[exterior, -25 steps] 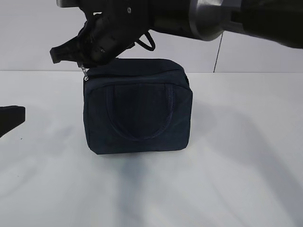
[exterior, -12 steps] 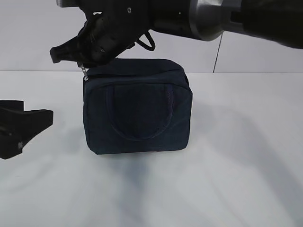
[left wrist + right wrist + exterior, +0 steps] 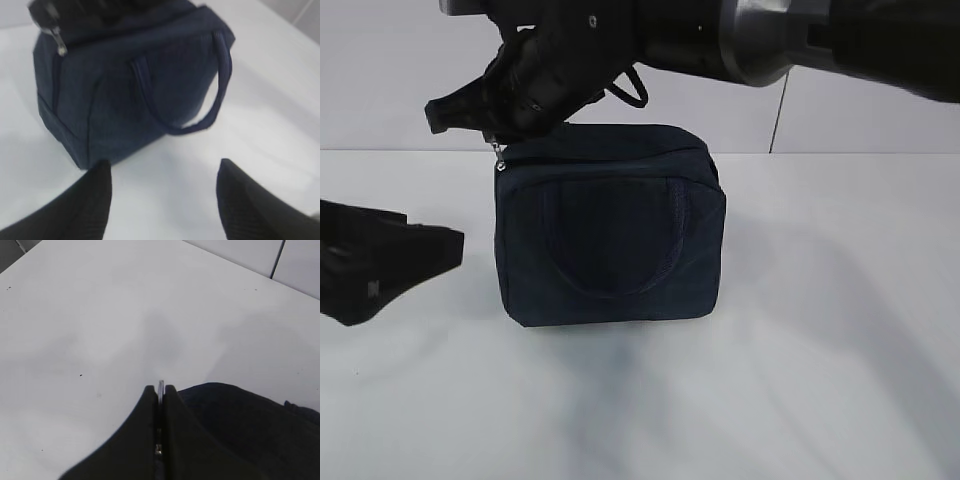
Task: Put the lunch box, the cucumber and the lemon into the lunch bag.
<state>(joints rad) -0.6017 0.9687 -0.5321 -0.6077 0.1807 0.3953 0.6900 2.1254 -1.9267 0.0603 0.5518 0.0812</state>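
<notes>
The dark navy lunch bag (image 3: 610,230) stands upright in the middle of the white table, zipped shut, one loop handle standing out from its front face; it also shows in the left wrist view (image 3: 130,75). My right gripper (image 3: 492,130) reaches over the bag's top left corner and is shut on the silver ring zipper pull (image 3: 160,388), whose rim sticks out between the fingertips. My left gripper (image 3: 445,250) is open and empty, high at the left of the bag, a short gap from its side. The lunch box, the cucumber and the lemon are out of view.
The white table (image 3: 820,350) runs to a white tiled wall behind the bag. The right arm's dark body (image 3: 740,40) spans the top of the exterior view.
My left gripper has moved in from the left edge toward the bag's left side. The right gripper and the bag have stayed put.
</notes>
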